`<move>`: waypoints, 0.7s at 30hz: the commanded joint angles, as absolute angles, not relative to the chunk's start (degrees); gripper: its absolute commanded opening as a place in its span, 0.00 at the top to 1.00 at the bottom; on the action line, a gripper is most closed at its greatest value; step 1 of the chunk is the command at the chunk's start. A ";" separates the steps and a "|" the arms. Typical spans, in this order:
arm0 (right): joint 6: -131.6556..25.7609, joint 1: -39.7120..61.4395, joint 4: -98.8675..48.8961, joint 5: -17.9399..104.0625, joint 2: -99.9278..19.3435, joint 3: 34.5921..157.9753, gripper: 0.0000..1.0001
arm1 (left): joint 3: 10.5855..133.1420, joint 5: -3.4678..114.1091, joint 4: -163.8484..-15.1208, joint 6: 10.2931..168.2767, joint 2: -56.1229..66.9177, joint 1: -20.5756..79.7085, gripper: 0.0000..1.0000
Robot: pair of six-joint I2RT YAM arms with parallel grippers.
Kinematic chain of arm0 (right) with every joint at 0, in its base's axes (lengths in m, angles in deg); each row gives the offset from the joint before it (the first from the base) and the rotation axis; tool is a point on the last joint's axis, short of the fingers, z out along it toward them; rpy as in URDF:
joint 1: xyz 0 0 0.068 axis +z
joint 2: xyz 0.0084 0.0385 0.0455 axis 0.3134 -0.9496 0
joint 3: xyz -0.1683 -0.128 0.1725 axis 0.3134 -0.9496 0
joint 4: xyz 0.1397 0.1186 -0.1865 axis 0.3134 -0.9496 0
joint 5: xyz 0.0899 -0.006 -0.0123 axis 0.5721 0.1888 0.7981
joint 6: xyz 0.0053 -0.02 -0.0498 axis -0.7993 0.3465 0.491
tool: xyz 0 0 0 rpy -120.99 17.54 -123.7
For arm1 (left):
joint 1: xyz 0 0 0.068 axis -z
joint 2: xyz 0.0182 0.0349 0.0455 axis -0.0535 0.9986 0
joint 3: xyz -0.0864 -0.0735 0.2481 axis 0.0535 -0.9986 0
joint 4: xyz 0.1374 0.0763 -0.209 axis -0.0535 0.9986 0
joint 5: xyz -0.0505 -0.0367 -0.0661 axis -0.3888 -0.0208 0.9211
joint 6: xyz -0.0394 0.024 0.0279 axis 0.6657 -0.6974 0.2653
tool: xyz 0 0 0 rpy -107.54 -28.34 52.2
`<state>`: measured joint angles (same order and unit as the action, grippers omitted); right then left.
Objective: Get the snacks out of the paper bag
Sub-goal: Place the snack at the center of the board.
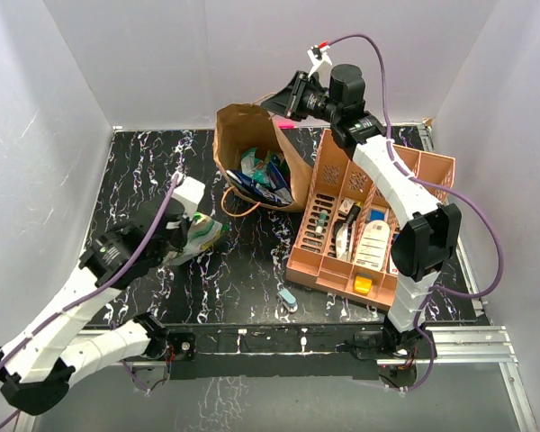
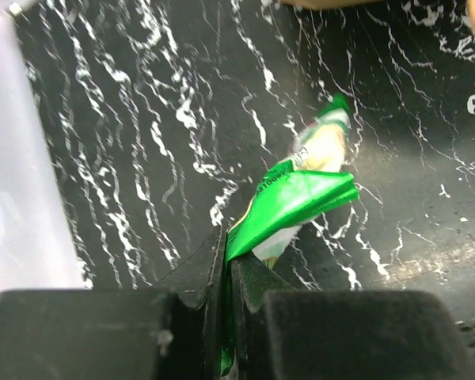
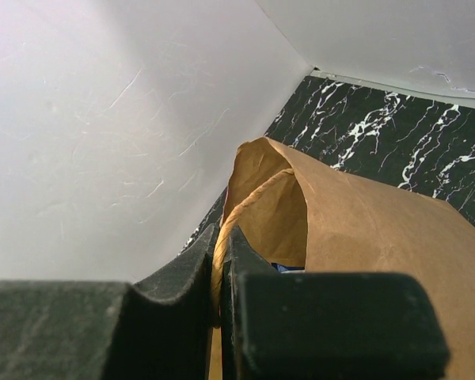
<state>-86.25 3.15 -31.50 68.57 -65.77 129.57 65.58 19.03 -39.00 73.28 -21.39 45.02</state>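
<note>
The brown paper bag stands open at the back middle of the table, with several snack packets showing in its mouth. My right gripper is shut on the bag's twisted paper handle at the back rim and holds it up. My left gripper is shut on a green snack packet left of the bag, low over the table. In the left wrist view the packet sticks out from between the fingers, crumpled.
An orange slotted tray with small white, blue and yellow items stands right of the bag, under my right arm. A pale-blue capsule lies near the front edge. The bag's other loop handle rests on the black marbled table.
</note>
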 commanded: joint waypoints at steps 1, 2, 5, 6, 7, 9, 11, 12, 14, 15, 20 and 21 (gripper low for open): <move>-84.81 2.82 -28.70 68.84 -61.75 128.93 0.93 | 64.62 18.18 -38.28 84.20 -19.22 45.01 1.00; -84.78 2.91 -28.63 68.82 -61.66 128.74 0.93 | 64.89 18.15 -37.77 85.82 -18.22 44.99 1.00; -84.80 2.90 -28.46 68.96 -61.52 128.28 0.93 | 66.73 19.00 -35.70 89.33 -15.57 44.99 1.00; -84.78 2.87 -28.44 68.91 -61.52 128.23 0.93 | 67.86 18.20 -34.12 90.64 -14.50 44.99 1.00; -84.75 2.82 -28.43 68.95 -61.52 128.16 0.93 | 68.86 17.27 -33.03 90.74 -13.52 44.99 1.00; -84.71 2.91 -28.31 68.97 -61.52 128.01 0.93 | 70.85 13.31 -31.90 90.03 -12.53 44.99 1.00; -84.79 2.92 -28.02 69.11 -61.51 127.61 0.93 | 71.45 8.16 -33.28 88.36 -12.33 44.86 1.00; -84.80 2.92 -27.93 69.09 -61.45 127.37 0.93 | 71.53 5.99 -34.85 86.28 -12.32 44.50 1.00; -84.79 2.88 -27.82 69.09 -61.23 126.89 0.93 | 70.97 3.40 -39.56 80.85 -11.92 43.03 1.00; -84.80 2.85 -27.71 69.08 -61.09 126.51 0.93 | 70.44 2.90 -42.54 77.47 -11.46 41.64 1.00; -84.98 2.88 -27.48 69.25 -60.88 125.94 0.93 | 66.21 9.48 -64.65 62.46 -7.84 25.21 1.00; -84.94 2.88 -27.76 69.26 -60.95 126.21 0.93 | 65.56 11.01 -69.28 58.56 -6.72 22.15 1.00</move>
<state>-85.46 3.10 -31.24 68.59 -64.24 125.79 67.68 9.45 -48.40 73.48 -9.41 32.63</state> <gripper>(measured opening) 0.075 0.021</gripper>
